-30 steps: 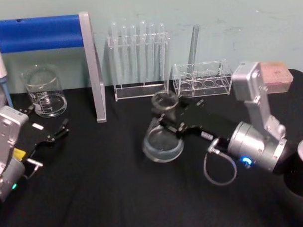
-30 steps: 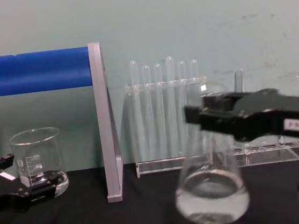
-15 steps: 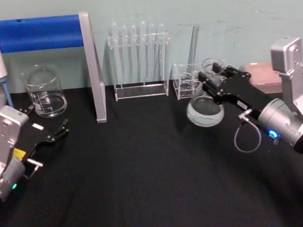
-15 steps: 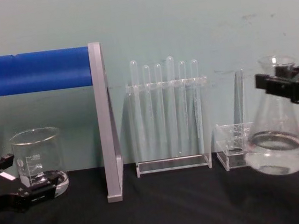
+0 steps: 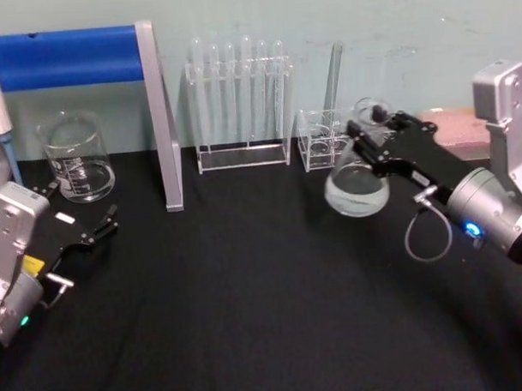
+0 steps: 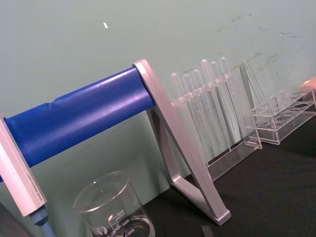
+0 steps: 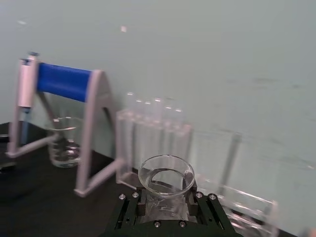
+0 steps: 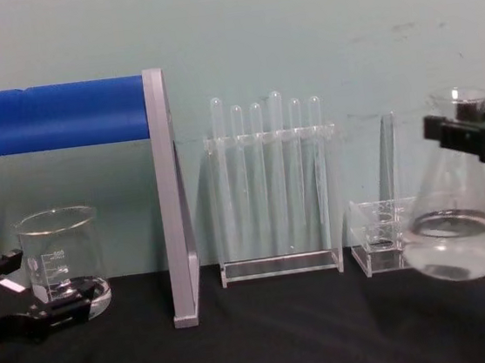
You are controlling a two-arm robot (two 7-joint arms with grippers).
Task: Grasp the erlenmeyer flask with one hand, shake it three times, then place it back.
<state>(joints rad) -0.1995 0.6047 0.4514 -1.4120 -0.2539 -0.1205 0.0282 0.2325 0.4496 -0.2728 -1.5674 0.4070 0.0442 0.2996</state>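
One flask, neck in right claw, aloft

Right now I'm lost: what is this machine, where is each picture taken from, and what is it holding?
It's a robot with two arms. One picture looks down from its head, one across from its chest, one from each wrist. On the black table stand a beaker, a blue-barred stand, a rack of test tubes and a small rack. The right gripper is shut on the neck of a glass flask with clear liquid. The left gripper rests open near the beaker.
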